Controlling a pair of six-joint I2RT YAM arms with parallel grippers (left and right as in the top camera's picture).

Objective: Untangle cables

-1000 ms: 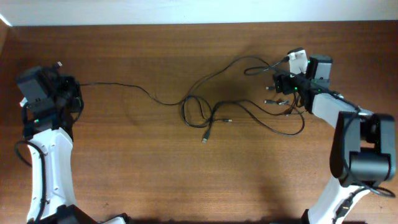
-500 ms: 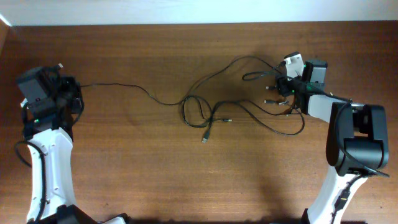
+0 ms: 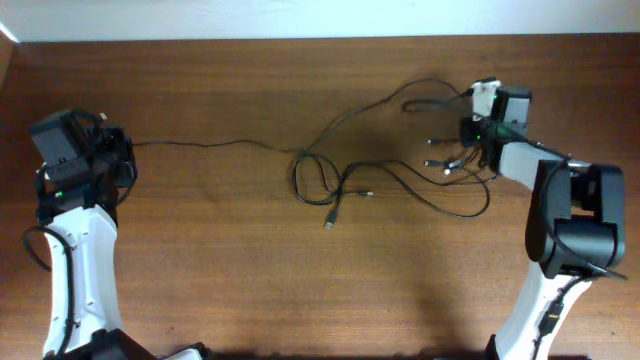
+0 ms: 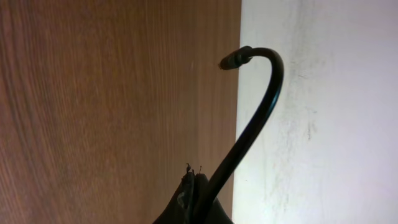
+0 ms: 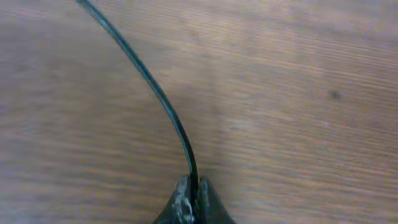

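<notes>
- From above, the cables [image 3: 300, 158] sprawl across the middle and right of the brown worktop [image 3: 200, 270]. Thin black cords cross in a couple of loose loops near the centre.
- One of the cables runs off to the left, almost straight, to the left gripper [image 3: 118, 150]. Others trail right towards the right gripper [image 3: 472, 128], where several small plug ends lie close together.
- One loose plug end lies just below the central loops, apart from both arms.
- The overhead view is too coarse to show how either pair of jaws stands. The wrist cameras settle it.
- In the left wrist view, the left gripper [image 4: 196, 186] has its jaws pinched tight on a cable [image 4: 244, 138]. The cable rises from them and hooks over at the top into a small black plug.
- That view also shows the worktop's edge, with a pale wall [image 4: 323, 124] behind the curved cable.
- In the right wrist view, the right gripper [image 5: 193, 190] likewise has its jaws closed on a cable [image 5: 169, 106]. It sweeps up and to the left, out of the picture, over bare wood grain.
- Up close, the cord looks smooth, glossy and very thin.
</notes>
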